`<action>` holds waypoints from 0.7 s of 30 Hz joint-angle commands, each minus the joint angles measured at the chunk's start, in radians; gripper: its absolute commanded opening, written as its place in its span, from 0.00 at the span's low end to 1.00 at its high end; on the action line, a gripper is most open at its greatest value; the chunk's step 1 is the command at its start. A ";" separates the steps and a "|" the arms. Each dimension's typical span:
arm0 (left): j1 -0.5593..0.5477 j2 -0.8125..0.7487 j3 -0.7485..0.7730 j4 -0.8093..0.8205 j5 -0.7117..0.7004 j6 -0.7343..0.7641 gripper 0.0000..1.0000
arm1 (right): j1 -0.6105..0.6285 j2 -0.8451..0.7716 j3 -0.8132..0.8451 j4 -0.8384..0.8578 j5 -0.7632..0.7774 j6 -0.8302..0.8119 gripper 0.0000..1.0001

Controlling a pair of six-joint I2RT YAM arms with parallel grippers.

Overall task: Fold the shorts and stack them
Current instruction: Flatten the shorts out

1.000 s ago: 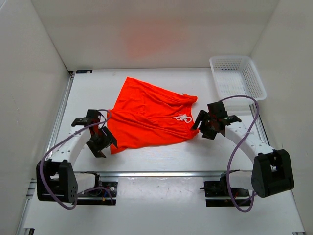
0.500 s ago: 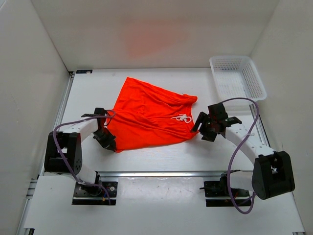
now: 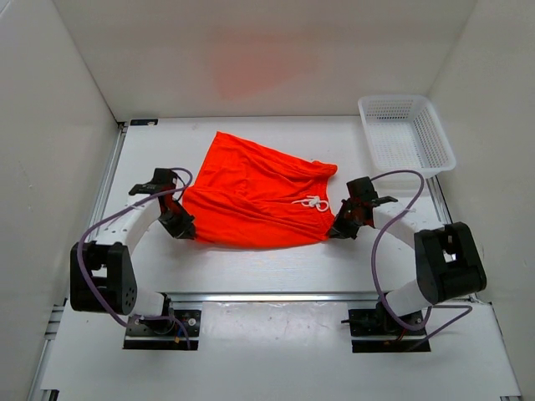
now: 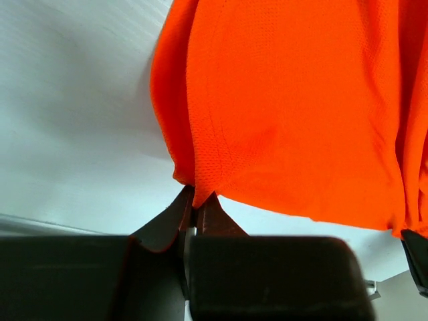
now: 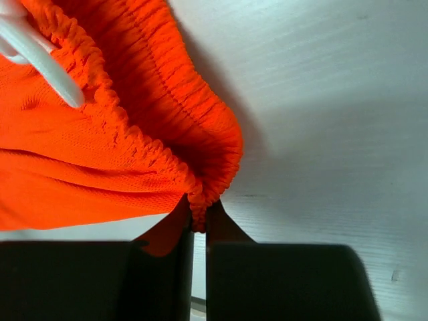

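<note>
Fabric may slip when we lift: our left gripper (image 4: 195,200) and right gripper (image 5: 198,212) pinch only thin edges of the bright orange-red soft shorts (image 3: 251,196) at the very tips.

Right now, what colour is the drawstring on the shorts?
The drawstring is white, clearest in the right wrist view.

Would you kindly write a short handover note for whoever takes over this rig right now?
Left gripper: jaws shut on the near-left hem corner of the shorts.
Right gripper: jaws shut on the waistband end, near the white drawstring.
Shorts: spread flat mid-table, unfolded; the white basket stands at the far right, apart from them.
Done: both near corners pinched.
Left: make the fold, probably carrying these corners toward the far edge, then stack.
</note>
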 commanded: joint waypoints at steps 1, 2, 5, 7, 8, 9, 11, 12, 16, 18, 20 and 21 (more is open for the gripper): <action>0.028 -0.051 0.082 -0.066 -0.031 0.031 0.10 | -0.004 -0.043 0.046 -0.028 0.027 0.007 0.00; 0.039 -0.070 0.098 -0.109 -0.031 0.041 0.10 | -0.013 -0.067 0.046 -0.052 0.037 0.007 0.00; 0.118 -0.164 0.168 -0.162 -0.031 0.090 0.10 | -0.038 -0.168 0.061 -0.163 0.056 -0.023 0.00; 0.152 -0.209 0.218 -0.200 -0.018 0.118 0.10 | -0.063 -0.220 0.099 -0.207 0.056 -0.055 0.00; 0.177 -0.209 0.274 -0.218 -0.018 0.140 0.10 | -0.063 -0.231 0.121 -0.258 0.056 -0.065 0.00; 0.177 -0.209 0.300 -0.234 -0.018 0.150 0.10 | -0.072 -0.242 0.145 -0.284 0.056 -0.075 0.00; 0.188 -0.200 0.337 -0.274 -0.018 0.163 0.10 | -0.072 -0.254 0.206 -0.358 0.070 -0.095 0.00; 0.188 -0.200 0.337 -0.274 -0.018 0.163 0.10 | -0.072 -0.268 0.217 -0.379 0.079 -0.095 0.00; 0.188 -0.261 0.220 -0.274 -0.008 0.174 0.10 | -0.072 -0.324 0.120 -0.445 0.106 -0.096 0.13; 0.188 -0.287 0.092 -0.240 0.023 0.174 0.10 | -0.072 -0.360 0.051 -0.462 0.106 -0.084 0.52; 0.188 -0.298 0.016 -0.214 0.046 0.174 0.10 | -0.072 -0.381 -0.032 -0.462 0.080 -0.058 0.70; 0.188 -0.298 -0.039 -0.188 0.055 0.174 0.10 | -0.072 -0.381 -0.051 -0.453 0.068 -0.049 0.74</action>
